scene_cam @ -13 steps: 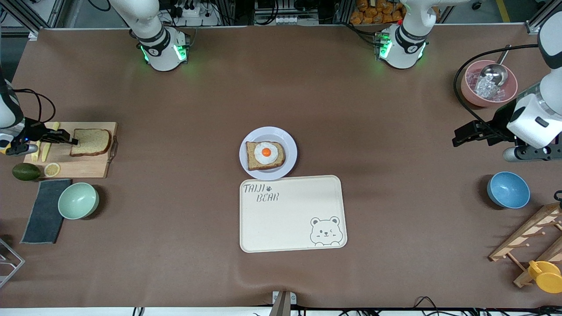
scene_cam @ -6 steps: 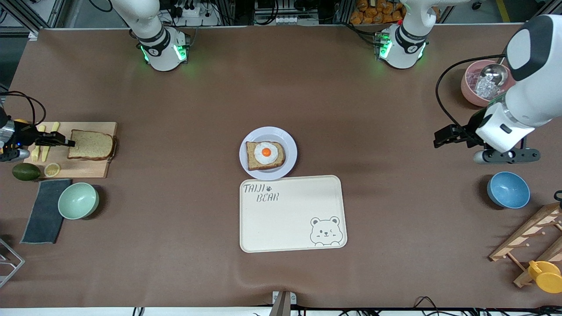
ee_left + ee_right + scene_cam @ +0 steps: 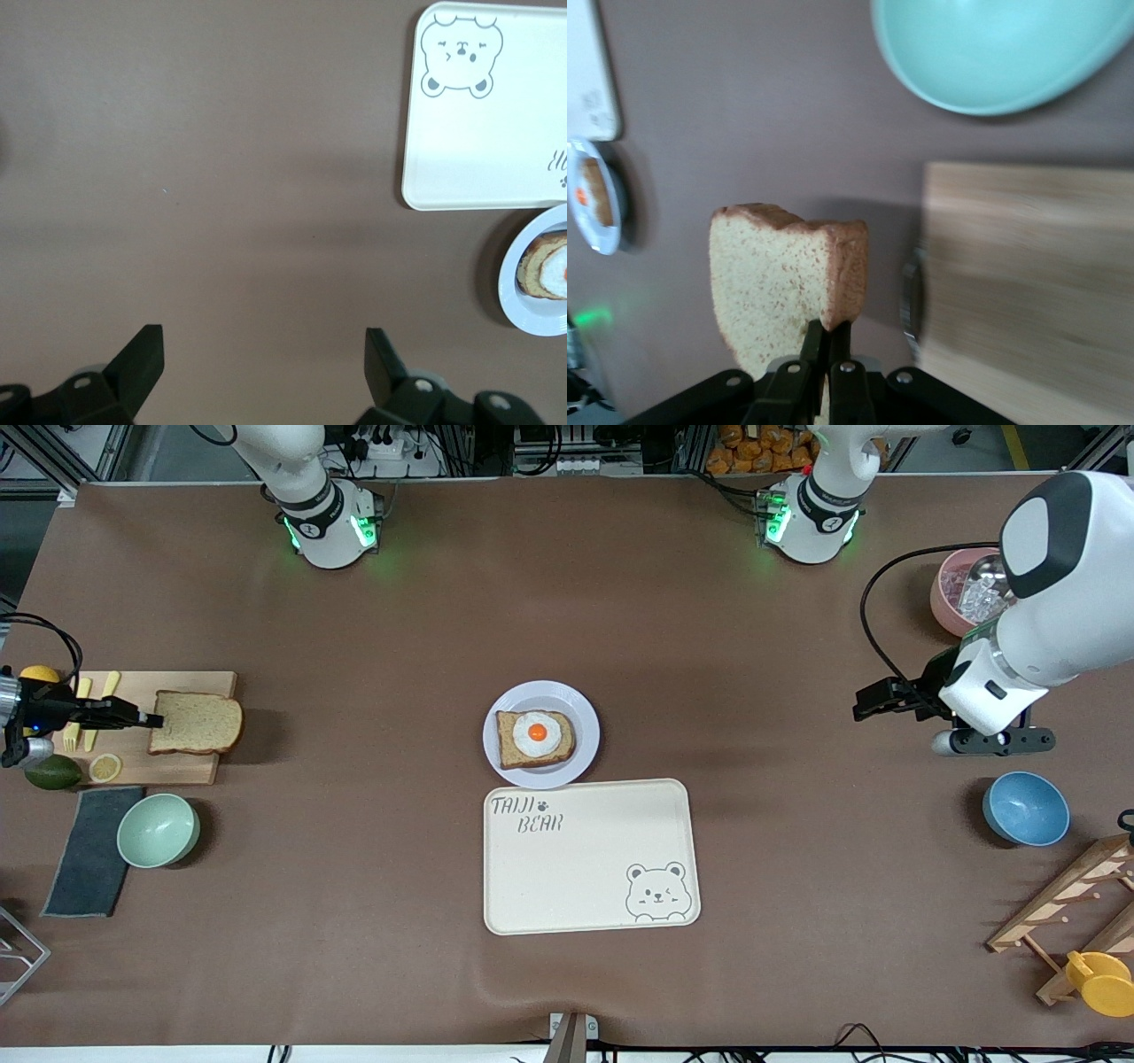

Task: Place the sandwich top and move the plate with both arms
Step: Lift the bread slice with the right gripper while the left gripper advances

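Bread top pinched by one edge, plate waiting at mid-table

Your right gripper [image 3: 146, 718] is clamped on the sandwich top's [image 3: 197, 723] crust, over the cutting board's [image 3: 177, 766] end toward the plate [image 3: 580, 713]; it's light, soft and floppy, so carry it level. The left gripper [image 3: 873, 701] hangs wide open, empty. Bare table lies between board and plate.

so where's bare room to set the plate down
The bear-printed tray beside the plate is bare. Open mat lies between plate and cutting board, and between plate and blue bowl. Both table ends are crowded.
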Available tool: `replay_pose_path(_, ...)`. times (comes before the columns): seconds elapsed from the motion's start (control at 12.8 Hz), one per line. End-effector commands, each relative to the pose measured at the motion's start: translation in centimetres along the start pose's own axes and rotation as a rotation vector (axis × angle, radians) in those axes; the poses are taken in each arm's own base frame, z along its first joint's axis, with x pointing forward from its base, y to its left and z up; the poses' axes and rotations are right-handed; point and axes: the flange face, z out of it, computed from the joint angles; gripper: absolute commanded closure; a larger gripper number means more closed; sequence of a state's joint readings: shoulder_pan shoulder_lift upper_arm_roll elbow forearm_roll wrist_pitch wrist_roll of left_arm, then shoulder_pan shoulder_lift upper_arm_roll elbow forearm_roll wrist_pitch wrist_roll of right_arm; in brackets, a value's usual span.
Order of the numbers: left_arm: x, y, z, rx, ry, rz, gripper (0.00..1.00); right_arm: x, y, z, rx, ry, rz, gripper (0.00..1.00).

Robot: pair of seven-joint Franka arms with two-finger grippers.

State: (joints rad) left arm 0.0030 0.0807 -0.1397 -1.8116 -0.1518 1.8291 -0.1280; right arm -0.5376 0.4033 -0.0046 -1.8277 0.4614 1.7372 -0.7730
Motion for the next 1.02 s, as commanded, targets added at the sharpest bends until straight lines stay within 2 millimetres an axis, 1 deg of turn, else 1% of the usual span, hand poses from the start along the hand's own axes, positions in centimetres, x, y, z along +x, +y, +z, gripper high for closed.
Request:
replay_pose_path(0.0, -1.0, 1.6, 2.6, -0.013, 0.024, 0.006, 0.0, 2.7, -6.4, 1.3, 0.024, 0.001, 0.02, 1.0)
replay_pose_path(0.08, -1.1, 2.1, 4.0, -0.016, 0.045, 0.012, 0.0, 3.7, -8.6, 1.9, 0.021, -0.003, 0.039, 1.0)
replay_pose_path(0.16, -0.9, 2.1, 5.4, -0.017, 0.056, 0.013, 0.0, 4.5, -10.4, 2.6, 0.019, -0.012, 0.046, 1.0)
replay_pose_path(0.31, -0.1, 2.2, 7.4, -0.023, 0.066, 0.012, 0.0, 5.6, -14.0, 3.5, 0.01, -0.011, 0.067, 1.0)
replay_pose_path(0.47, 0.7, 2.2, 9.5, -0.027, 0.06, 0.01, 0.0, 6.7, -18.5, 4.9, -0.028, -0.004, 0.08, 1.0)
replay_pose_path(0.55, 1.0, 2.3, 10.5, -0.03, 0.066, 0.011, 0.0, 6.8, -20.0, 6.0, -0.047, 0.003, 0.068, 1.0)
replay_pose_path(0.7, 1.7, 2.1, 11.9, -0.034, 0.075, 0.006, 0.0, 7.2, -22.5, 7.8, -0.057, 0.007, 0.066, 1.0)
replay_pose_path(0.78, 1.9, 2.0, 12.8, -0.036, 0.071, 0.004, 0.0, 7.4, -23.5, 8.4, -0.034, 0.01, 0.086, 1.0)
replay_pose_path(0.94, 2.0, 1.7, 13.8, -0.037, 0.088, -0.002, 0.0, 7.9, -25.6, 9.8, -0.031, 0.014, 0.088, 1.0)
